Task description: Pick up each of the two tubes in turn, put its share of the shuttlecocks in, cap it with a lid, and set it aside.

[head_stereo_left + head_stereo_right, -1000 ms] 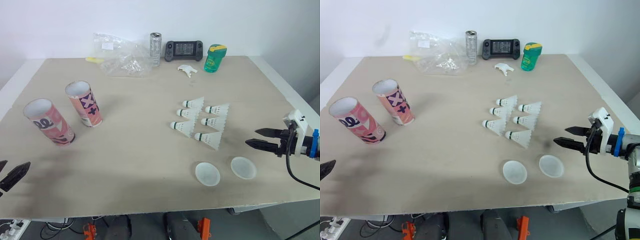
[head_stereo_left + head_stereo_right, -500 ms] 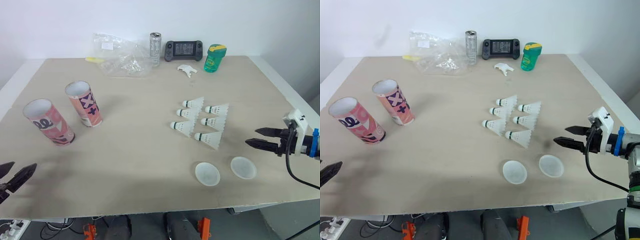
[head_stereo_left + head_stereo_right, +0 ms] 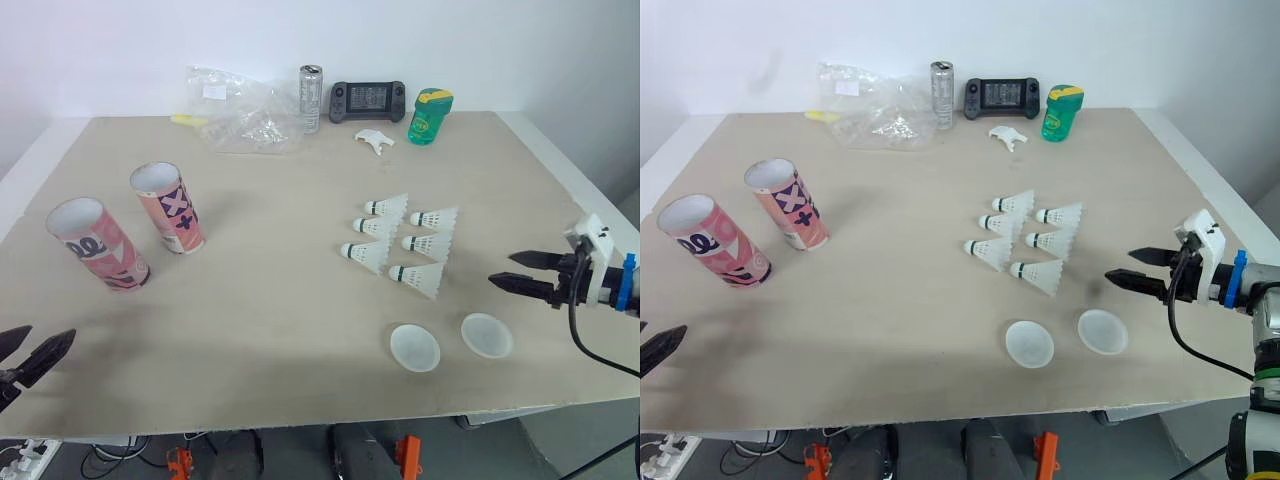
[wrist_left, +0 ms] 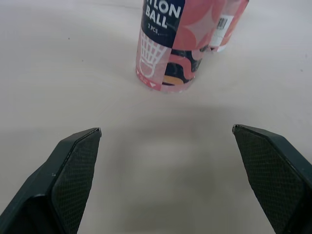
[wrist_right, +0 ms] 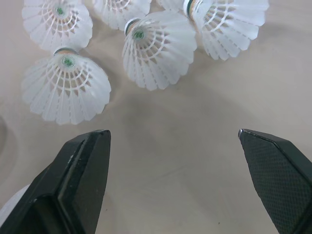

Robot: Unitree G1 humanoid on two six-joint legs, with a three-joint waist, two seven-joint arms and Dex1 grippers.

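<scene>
Head view: near tube [image 3: 97, 243] & far tube [image 3: 167, 207] upright at table [image 3: 280, 290] L side; shuttlecocks [image 3: 405, 245] lying mid-R, two lids [image 3: 415, 347] just in front. R gripper [image 3: 500, 268] near shuttlecocks, spread, empty. L gripper [image 3: 50, 331] at front L edge, spread, empty.
L wrist: near tube ahead, apart from fingers [image 4: 73, 165].
R wrist: shuttlecocks ahead, untouched.

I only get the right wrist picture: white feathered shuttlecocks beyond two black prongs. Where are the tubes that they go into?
Observer: Two pink printed cardboard tubes stand upright and open-topped on the robot's left side of the table, well apart from the shuttlecocks.
Operator: Anything to close them with?
Observer: Two round translucent white lids lie side by side, between the shuttlecocks and the table's front edge.
Operator: And the other arm?
Observer: The left gripper hovers open near the table's front left corner, holding nothing.
</scene>
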